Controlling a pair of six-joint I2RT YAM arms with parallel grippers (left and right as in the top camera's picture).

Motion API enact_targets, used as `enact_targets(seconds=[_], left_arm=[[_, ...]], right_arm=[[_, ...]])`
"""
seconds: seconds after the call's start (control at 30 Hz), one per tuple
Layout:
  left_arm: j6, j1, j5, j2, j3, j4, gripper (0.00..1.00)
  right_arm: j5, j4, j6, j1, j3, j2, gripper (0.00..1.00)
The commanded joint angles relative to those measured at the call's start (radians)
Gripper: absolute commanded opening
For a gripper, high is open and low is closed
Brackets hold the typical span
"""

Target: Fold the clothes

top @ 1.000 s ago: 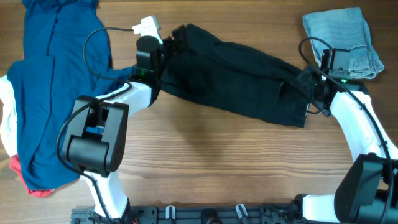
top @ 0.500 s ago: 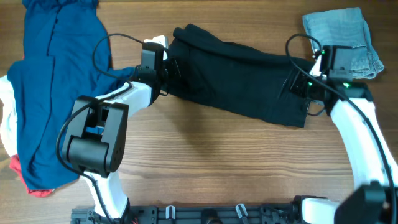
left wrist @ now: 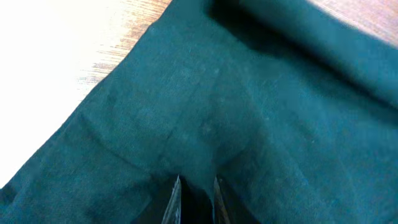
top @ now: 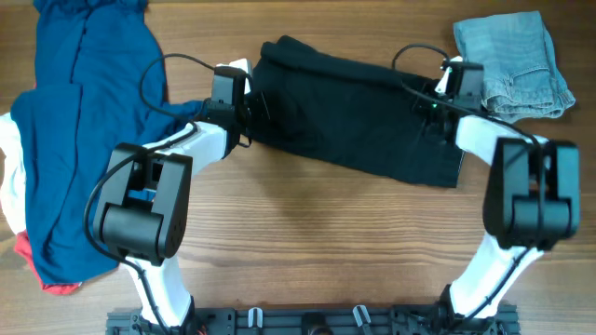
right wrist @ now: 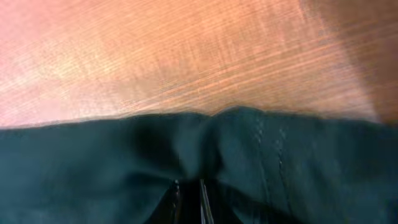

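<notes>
I've got the black garment (top: 354,126) spread on the wooden surface (top: 317,233). It lies on a diagonal, and in the overhead cam its left end sits higher than its lower right corner.

The L hand (left wrist: 196,186) is on the garment's left end, just inside the edge. On the wrist cam its two fingers are almost together w/ a ridge of dark cloth pinched between them and creases fanning out from the tips. So the L hand is nearly closed and has the garment.

The R hand (right wrist: 188,188) is at the garment's upper right edge, right on the hem. Its wrist cam shows the fingers only a thin slit apart, w/ fabric bunched into a small hump at the tips and bare wood just past the hem. As far as I can see, it's clamped on the garment too.

The hands come in from opposite ends. The cloth between them is mostly flat, w/ a few soft folds near the left end.

Other stuff, relative to the black garment:
- A blue garment (top: 84,121) is heaped off the left end, one lobe reaching up to the L arm (top: 191,140).
- A white cloth (top: 7,181) and a red scrap (top: 42,279) poke out from the blue pile's far side.
- Folded pale denim (top: 512,65) lies just past the upper right end, near the R arm (top: 484,135); can't tell if they touch.
</notes>
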Motion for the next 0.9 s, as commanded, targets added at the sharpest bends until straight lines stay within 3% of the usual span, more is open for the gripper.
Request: enact_targets(seconds=[0.0, 0.27, 0.63, 0.87], left_arm=[[0.005, -0.002, -0.034, -0.019, 0.003, -0.046, 0.16], [0.005, -0.002, -0.06, -0.019, 0.003, -0.079, 0.14], [0.005, -0.002, -0.06, -0.019, 0.003, -0.079, 0.14], [0.005, -0.002, -0.06, -0.019, 0.003, -0.078, 0.13]], right_arm=[[-0.021, 0.073, 0.033, 0.001, 0.014, 0.027, 0.1], [-0.318, 0.101, 0.112, 0.019, 0.099, 0.023, 0.1], [-0.231, 0.125, 0.05, 0.287, 0.099, 0.028, 0.1], [-0.068, 0.173, 0.036, 0.32, 0.099, 0.067, 0.1]])
